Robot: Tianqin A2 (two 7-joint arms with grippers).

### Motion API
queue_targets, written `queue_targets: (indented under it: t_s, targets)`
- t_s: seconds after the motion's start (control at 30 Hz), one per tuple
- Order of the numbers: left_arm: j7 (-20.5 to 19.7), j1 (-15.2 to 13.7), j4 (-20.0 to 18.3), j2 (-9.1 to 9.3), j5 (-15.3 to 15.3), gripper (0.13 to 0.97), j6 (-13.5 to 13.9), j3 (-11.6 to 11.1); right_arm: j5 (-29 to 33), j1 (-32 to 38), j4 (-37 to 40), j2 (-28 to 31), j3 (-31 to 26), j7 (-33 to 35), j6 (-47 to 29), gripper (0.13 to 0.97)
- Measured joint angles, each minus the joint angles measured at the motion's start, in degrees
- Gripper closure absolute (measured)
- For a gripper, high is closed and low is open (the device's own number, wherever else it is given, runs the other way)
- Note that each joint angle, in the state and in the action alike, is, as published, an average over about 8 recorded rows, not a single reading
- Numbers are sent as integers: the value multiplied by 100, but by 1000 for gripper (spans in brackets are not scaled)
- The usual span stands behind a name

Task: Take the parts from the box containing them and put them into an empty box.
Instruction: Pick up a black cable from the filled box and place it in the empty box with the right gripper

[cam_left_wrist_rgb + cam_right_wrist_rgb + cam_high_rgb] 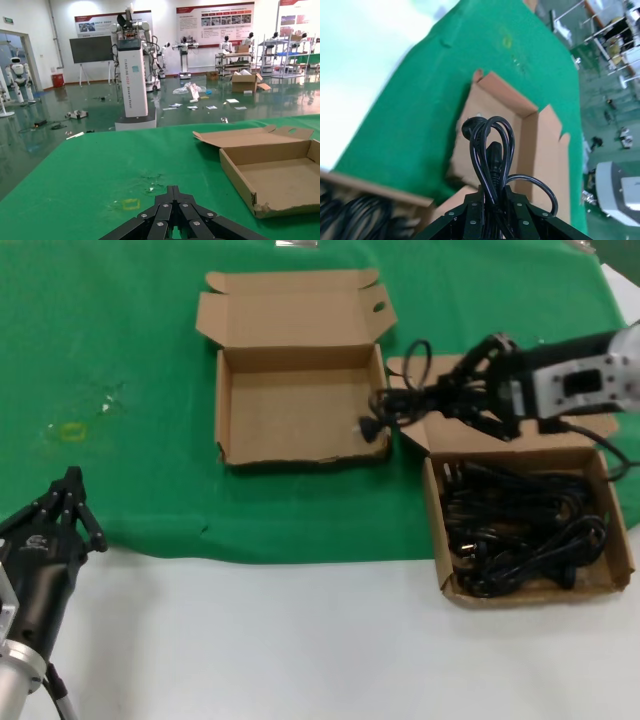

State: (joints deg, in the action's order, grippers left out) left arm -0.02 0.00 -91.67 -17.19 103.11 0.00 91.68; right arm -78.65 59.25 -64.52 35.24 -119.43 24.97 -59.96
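green cloth (pixel 130 370) covers the far part of my table (pixel 300 640), and the near part is white. my right tool (pixel 440 400) is pinching one black cord (pixel 395 405) so it hangs over the gap between the two boxes, its plug just over the side wall of the empty box (pixel 300 405). i hold it up high so it clears that wall. more cords (pixel 520 530) lie in the full box (pixel 620 530) beside it. my left tool (pixel 70 505) waits at the left, over the green cloth's near edge, pressed together. behind is a big hall with a shiny floor (pixel 60 130) and other robots (pixel 132 60).
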Motion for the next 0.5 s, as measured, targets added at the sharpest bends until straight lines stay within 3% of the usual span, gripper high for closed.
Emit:
queue_targets:
  t_s: [0.27,0.5]
  targets:
    - [0,0,0,0,0,953,0,0,-106,300,1060,-872,-28,669,570,881]
    - [0,0,0,0,0,953,0,0,-393,709,2544,-1724,126,1784,1054,881]
